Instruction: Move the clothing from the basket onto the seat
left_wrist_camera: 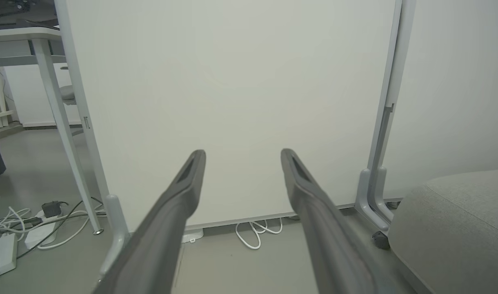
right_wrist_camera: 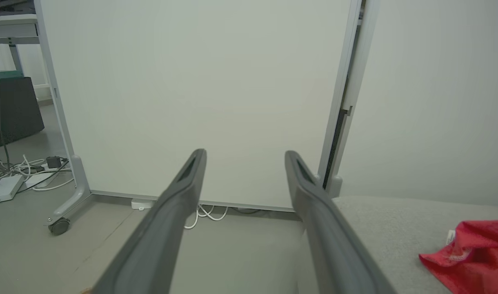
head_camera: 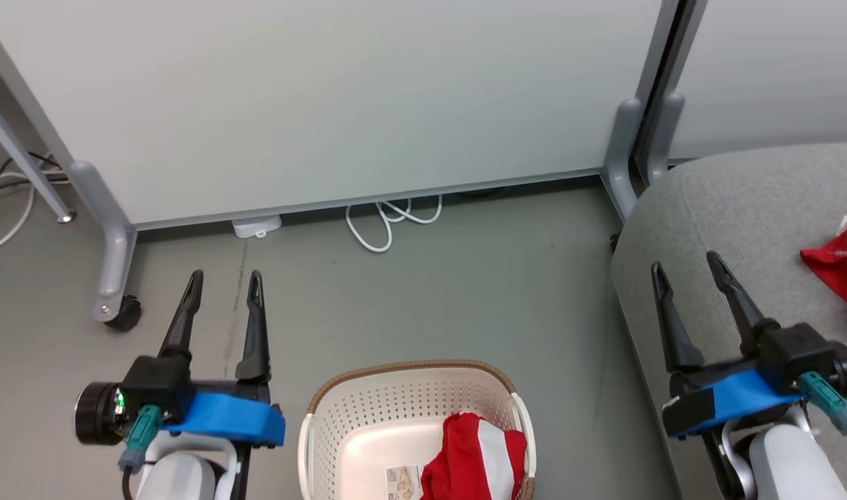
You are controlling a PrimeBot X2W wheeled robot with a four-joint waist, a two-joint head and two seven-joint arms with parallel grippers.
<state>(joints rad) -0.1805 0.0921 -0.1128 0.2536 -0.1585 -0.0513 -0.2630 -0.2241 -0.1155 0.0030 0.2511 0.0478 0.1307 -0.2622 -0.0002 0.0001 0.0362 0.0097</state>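
Holding left hand (head_camera: 225, 276) and right hand (head_camera: 684, 262) wide open, empty, at lower corners. Eyeing striped garment (head_camera: 475, 455) bunched in basket (head_camera: 409, 367), bottom centre, and red garment (head_camera: 843, 257) lying on seat (head_camera: 729, 208), right edge. Expecting light, limp cloth; favouring pinching a raised fold.

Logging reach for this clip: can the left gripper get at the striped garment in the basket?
Probably yes. The left gripper is open and empty just left of the basket, and the striped garment lies uncovered in the basket's open top, with nothing between them.
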